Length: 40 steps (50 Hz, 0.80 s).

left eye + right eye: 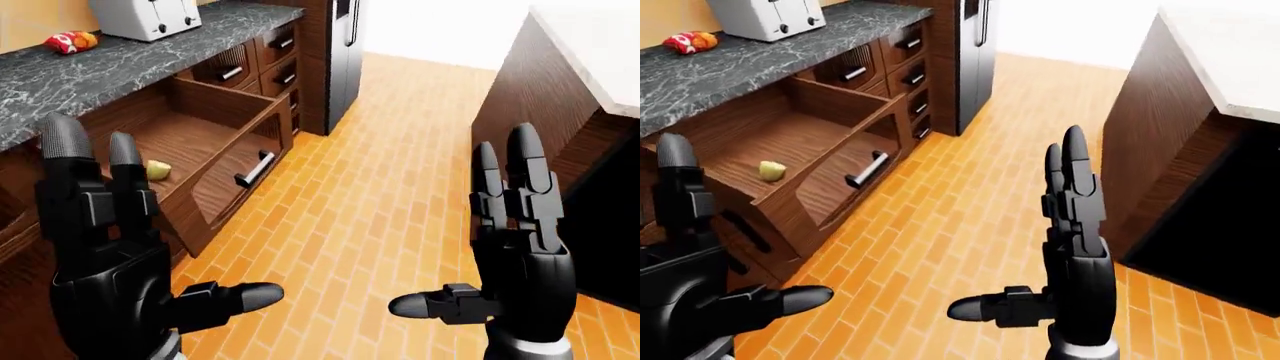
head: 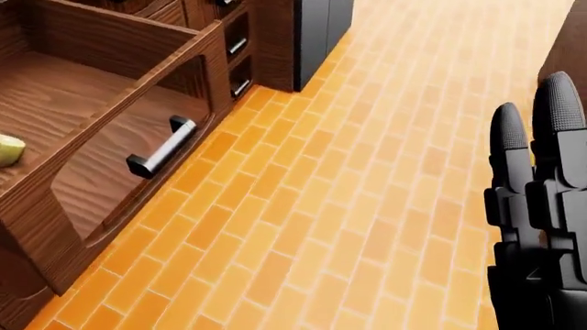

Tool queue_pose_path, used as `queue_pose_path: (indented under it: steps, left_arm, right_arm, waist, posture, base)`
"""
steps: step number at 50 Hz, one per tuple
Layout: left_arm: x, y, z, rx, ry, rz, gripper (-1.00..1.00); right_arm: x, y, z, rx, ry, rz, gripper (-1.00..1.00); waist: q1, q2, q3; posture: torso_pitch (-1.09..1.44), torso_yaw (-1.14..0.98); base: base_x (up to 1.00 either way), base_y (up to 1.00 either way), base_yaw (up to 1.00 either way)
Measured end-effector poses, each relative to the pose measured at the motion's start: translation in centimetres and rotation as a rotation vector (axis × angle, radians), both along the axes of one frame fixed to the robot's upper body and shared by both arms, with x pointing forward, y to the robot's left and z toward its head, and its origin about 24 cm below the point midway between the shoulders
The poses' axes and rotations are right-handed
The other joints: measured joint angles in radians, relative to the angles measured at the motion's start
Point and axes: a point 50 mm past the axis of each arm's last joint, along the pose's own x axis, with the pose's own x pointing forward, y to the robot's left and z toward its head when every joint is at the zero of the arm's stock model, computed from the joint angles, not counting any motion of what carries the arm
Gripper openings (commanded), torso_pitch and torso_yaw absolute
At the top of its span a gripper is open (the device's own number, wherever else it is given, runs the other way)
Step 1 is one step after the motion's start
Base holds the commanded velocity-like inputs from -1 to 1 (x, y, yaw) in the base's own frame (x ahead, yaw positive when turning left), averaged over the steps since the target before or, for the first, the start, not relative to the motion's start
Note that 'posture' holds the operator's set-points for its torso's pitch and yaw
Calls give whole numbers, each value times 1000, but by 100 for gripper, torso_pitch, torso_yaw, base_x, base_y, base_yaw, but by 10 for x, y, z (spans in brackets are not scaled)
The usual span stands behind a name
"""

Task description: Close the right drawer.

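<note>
— Wood is seen on the left of the right-eye view: a drawer (image 1: pixel 800 146) is pulled far out under the grey counter (image 1: pixel 730 64). What is kept in it?

— A small yellow-green piece of food (image 1: pixel 771 171) is seen on its floor. A silver handle (image 2: pixel 163 147) is fixed on its face.

— How are the hands held?

— The left hand (image 1: pixel 105 247) and the right hand (image 1: pixel 515 240) are held up with fingers pointing up. Nothing is gripped. The drawer is not touched by either hand.

— What else is seen?

— A toaster (image 1: pixel 765 16) is set on the counter, above an orange brick floor (image 2: pixel 349 192).
</note>
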Motion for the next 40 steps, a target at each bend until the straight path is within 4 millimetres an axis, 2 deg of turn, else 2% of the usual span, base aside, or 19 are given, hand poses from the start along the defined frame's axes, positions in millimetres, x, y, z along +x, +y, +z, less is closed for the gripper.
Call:
queue_pose_path:
  steps: [2,8,10,11,12,14,16,22,25,26,27,30,35,37,38,40]
  left_arm:
    - [0,1,-1,2,7,3,100]
    - [-2,2,3,4,-19,10,100]
    - [-2,1,3,4,-20,7,100]
    - [-2,1,3,6,-22,9,100]
    - [-2,3,2,9,-15,16,100]
    - [0,4,-2,4,8,22,100]
    - [0,3,-2,2,10,22,100]
    - [-1,3,1,4,-9,20,100]
    - [0,1,0,5,-4,8,100]
    - [0,1,0,3,-4,7,100]
    - [1,1,-2,-1,2,4,100]
    - [0,0,-2,2,5,1,100]
    - [-2,0,1,5,-15,2,100]
    - [-1,1,0,3,-5,3,100]
    - [0,1,-2,1,5,2,100]
    - [1,1,-3,-2,19,2,100]
  right_arm:
    - [0,1,0,3,2,1,100]
    - [-1,2,2,2,-11,9,100]
    - [-1,2,2,2,-11,8,100]
    - [-1,3,3,3,-16,12,100]
    - [1,5,2,9,-9,22,100]
    - [2,6,-2,5,13,29,100]
    - [2,5,-2,3,15,26,100]
    - [1,4,2,9,-18,28,100]
    - [1,2,2,21,-10,20,100]
    - [1,1,2,21,-8,19,100]
    - [2,0,1,20,-2,18,100]
    - [3,0,-1,25,24,20,100]
    - [4,3,-1,24,41,45,100]
    - [5,4,-3,24,59,49,100]
    - [6,4,-5,23,70,48,100]
    - [6,3,-7,23,84,45,100]
  waist:
    - [-4,17,0]
    - [12,90,33]
    - [15,123,32]
    - [22,140,24]
    - [29,129,26]
    - [29,126,27]
    - [25,112,18]
    - [34,38,16]
    - [29,2,4]
    - [26,-1,-1]
    - [23,11,4]
    - [30,23,8]
    - [23,74,-4]
    - [20,69,5]
    - [20,58,11]
    - [22,22,4]
  posture:
    - [0,0]
    - [0,0]
    - [0,0]
    - [0,0]
    - [0,0]
    - [0,0]
    - [0,0]
    - [0,0]
    - [0,0]
    - [0,0]
    - [0,0]
    - [0,0]
    - [0,0]
    - [0,0]
    - [0,0]
    - [0,0]
  base:
    - [0,0,-60]
    - [0,0,-60]
    - [0,0,-59]
    - [0,0,-60]
    - [0,0,-59]
    - [0,0,-60]
    - [0,0,-60]
    - [0,0,-57]
    - [0,-23,0]
    - [0,-11,0]
    - [0,-2,0]
    - [0,0,0]
    - [0,1,0]
    - [0,24,0]
    - [0,27,0]
    - [0,28,0]
